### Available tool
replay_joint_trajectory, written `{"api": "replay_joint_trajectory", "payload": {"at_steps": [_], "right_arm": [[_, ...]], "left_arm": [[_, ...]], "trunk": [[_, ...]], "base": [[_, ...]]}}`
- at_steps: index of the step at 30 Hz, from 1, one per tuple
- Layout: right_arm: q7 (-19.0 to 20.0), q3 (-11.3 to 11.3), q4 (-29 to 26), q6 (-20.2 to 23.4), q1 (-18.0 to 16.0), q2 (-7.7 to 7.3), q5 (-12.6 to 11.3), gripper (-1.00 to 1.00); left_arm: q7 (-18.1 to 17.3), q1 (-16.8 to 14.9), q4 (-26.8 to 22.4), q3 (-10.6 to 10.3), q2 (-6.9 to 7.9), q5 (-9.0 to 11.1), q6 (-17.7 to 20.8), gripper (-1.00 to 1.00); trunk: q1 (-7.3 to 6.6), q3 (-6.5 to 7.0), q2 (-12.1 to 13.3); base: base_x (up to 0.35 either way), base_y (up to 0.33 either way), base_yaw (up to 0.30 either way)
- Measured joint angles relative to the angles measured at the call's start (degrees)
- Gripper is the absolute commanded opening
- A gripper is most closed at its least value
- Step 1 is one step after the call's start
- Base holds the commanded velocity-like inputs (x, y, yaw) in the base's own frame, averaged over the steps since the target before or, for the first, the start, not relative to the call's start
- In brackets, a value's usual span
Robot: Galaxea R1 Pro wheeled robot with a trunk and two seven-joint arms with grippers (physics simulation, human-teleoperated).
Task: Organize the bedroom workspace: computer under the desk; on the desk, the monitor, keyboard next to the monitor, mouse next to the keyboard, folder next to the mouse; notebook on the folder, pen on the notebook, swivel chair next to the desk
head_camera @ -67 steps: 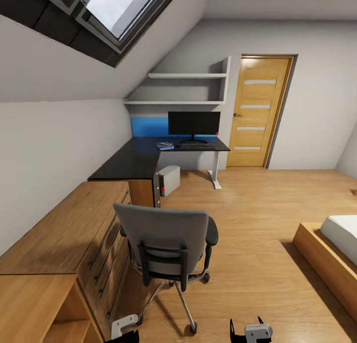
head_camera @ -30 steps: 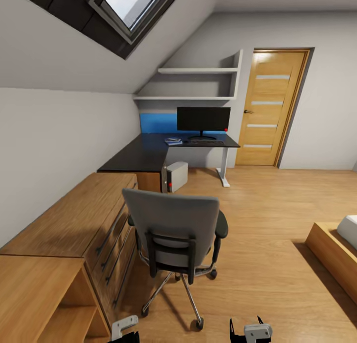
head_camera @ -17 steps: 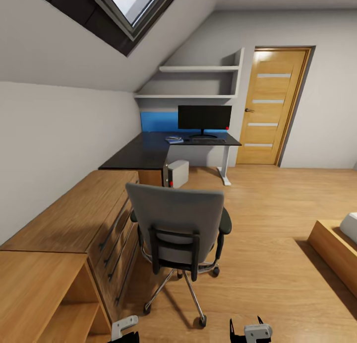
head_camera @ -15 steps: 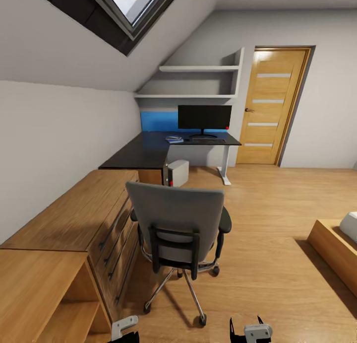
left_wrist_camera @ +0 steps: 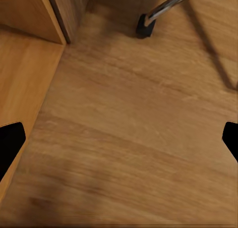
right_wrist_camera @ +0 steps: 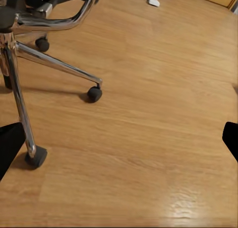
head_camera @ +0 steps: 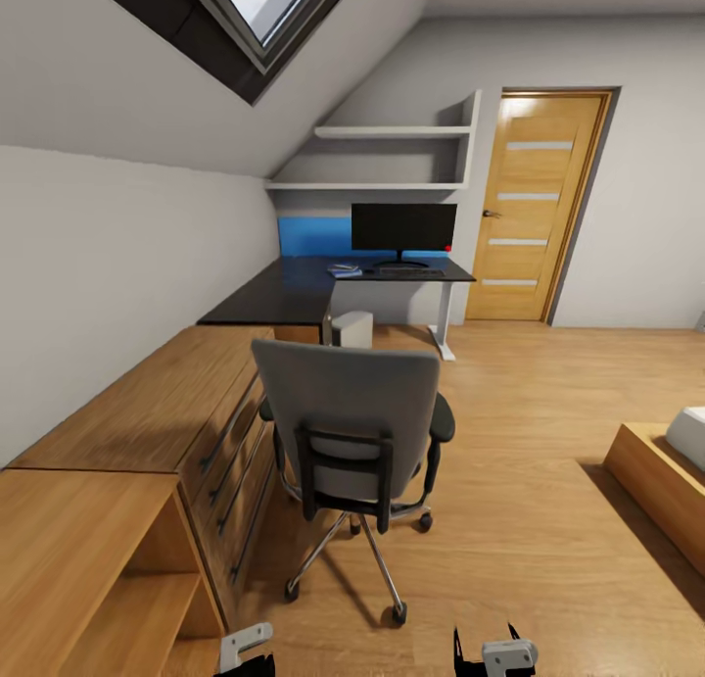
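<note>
The wooden floor (head_camera: 548,481) carries the chair (head_camera: 354,442), which stands on its castors just beside the oak chest (head_camera: 186,412). Farther back the black desk (head_camera: 284,300) stands on the same floor, against the wall. On its top stands the monitor (head_camera: 403,228), with the keyboard (head_camera: 406,271) in front of its stand and the blue folder (head_camera: 344,270) near the corner. The computer (head_camera: 352,328) sits on the floor under the desk.

No legible text, labels, brands, numbers or signs — none on the monitor (head_camera: 403,227), the door (head_camera: 534,205) or the computer (head_camera: 352,329); surfaces are plain.
</note>
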Motion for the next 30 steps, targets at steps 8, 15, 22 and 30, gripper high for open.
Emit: {"api": "replay_joint_trajectory", "payload": {"at_steps": [8, 15, 22, 30], "right_arm": [[0.0, 0.0, 0.0, 0.0, -0.01, 0.0, 0.0, 1.0], [0.0, 0.0, 0.0, 0.0, -0.01, 0.0, 0.0, 1.0], [0.09, 0.13, -0.54, 0.08, -0.01, 0.2, 0.33, 1.0], [-0.05, -2.0, -15.88, 17.88, -4.22, 0.15, -5.81, 1.0]], "left_arm": [[-0.02, 0.0, 0.0, 0.0, 0.0, 0.04, 0.01, 1.0], [0.0, 0.0, 0.0, 0.0, 0.0, 0.05, 0.01, 1.0], [-0.05, -0.05, 0.98, -0.07, -0.09, 0.16, 0.43, 1.0], [0.14, -7.2, -3.37, -0.11, -2.88, -2.15, 6.09, 1.0]], "trunk": [[1.74, -1.44, -3.21], [3.28, -2.69, -6.02], [4.81, -3.95, -8.83], [6.57, -5.38, -12.03]], "base": [[-0.028, 0.0, 0.0], [-0.002, 0.0, 0.0], [0.0, 0.0, 0.0], [0.0, 0.0, 0.0]]}}
